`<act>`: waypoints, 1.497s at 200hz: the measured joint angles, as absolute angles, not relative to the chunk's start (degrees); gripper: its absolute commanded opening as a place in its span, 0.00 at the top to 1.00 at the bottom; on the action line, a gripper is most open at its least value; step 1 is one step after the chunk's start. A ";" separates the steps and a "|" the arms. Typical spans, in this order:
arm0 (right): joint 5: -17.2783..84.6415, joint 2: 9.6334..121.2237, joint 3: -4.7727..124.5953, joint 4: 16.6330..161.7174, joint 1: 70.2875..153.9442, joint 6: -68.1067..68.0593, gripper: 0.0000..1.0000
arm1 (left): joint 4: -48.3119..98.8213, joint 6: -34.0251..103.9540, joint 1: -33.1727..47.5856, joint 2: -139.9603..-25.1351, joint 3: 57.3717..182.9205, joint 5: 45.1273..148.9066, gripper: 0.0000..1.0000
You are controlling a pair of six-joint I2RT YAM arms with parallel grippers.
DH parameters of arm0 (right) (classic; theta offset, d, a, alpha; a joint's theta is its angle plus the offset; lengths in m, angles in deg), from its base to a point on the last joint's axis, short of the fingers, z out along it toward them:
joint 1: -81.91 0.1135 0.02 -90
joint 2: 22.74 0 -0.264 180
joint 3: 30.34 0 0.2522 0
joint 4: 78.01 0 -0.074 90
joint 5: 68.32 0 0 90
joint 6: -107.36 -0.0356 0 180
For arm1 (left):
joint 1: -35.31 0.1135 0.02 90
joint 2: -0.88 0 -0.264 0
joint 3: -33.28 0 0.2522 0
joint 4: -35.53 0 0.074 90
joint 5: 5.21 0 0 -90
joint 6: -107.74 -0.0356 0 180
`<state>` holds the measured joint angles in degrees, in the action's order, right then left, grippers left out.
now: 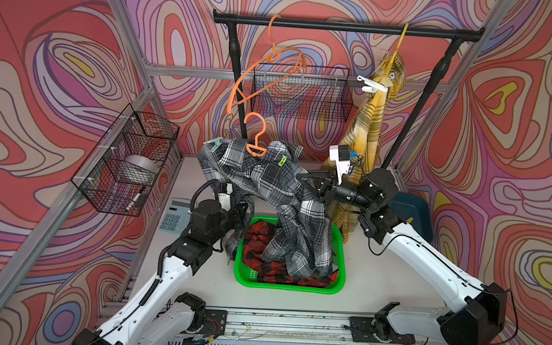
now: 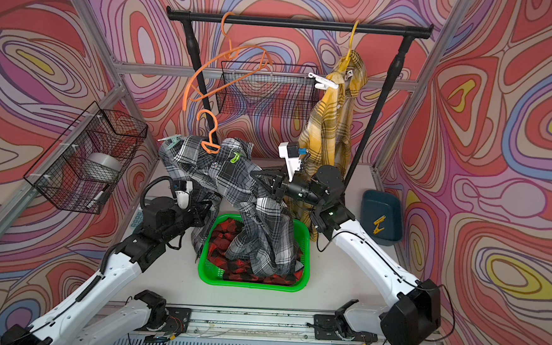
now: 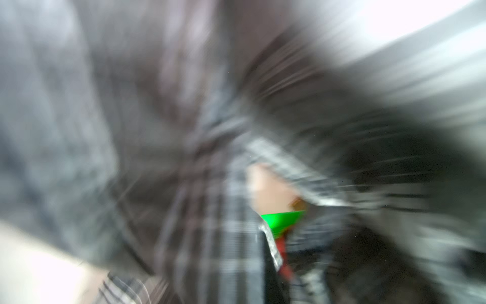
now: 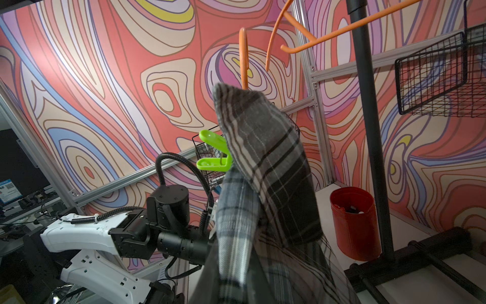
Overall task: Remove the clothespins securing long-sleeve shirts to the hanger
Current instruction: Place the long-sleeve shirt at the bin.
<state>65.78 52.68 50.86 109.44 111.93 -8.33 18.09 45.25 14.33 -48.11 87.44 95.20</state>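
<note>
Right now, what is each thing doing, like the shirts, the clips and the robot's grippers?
grey plaid shirt, off the rail, held up.
bright green clothespin, clipped on it.
pale green clothespin, clipped on it.
yellow plaid shirt, hanging on the rail.
white clothespin, clipped on it.
red shirt, crumpled in the green basket.
right gripper, shut on the grey plaid shirt.
left gripper, shut.

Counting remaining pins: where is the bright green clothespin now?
In both top views the bright green clothespin is clipped on the grey plaid shirt, just right of its orange hanger, above the green basket.

green basket, calculator, blue tray
</note>
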 measured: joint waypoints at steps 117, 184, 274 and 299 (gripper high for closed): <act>69.80 55.22 55.93 112.89 111.89 -10.21 1.00 | 26.20 50.02 -5.23 -52.11 94.94 102.44 1.00; 70.19 46.93 38.10 111.18 111.87 -9.99 1.00 | 36.56 58.17 -5.60 -58.95 76.84 100.38 0.73; 66.63 42.43 32.92 102.79 111.87 -3.50 1.00 | 25.65 58.41 -5.80 -39.24 74.46 90.94 0.12; 65.89 43.50 32.94 101.00 111.87 -2.36 1.00 | 20.47 57.53 -5.80 -34.01 74.64 89.00 0.21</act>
<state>65.89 43.50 32.94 101.00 111.87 -2.36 20.47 57.53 -5.80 -34.01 74.64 89.00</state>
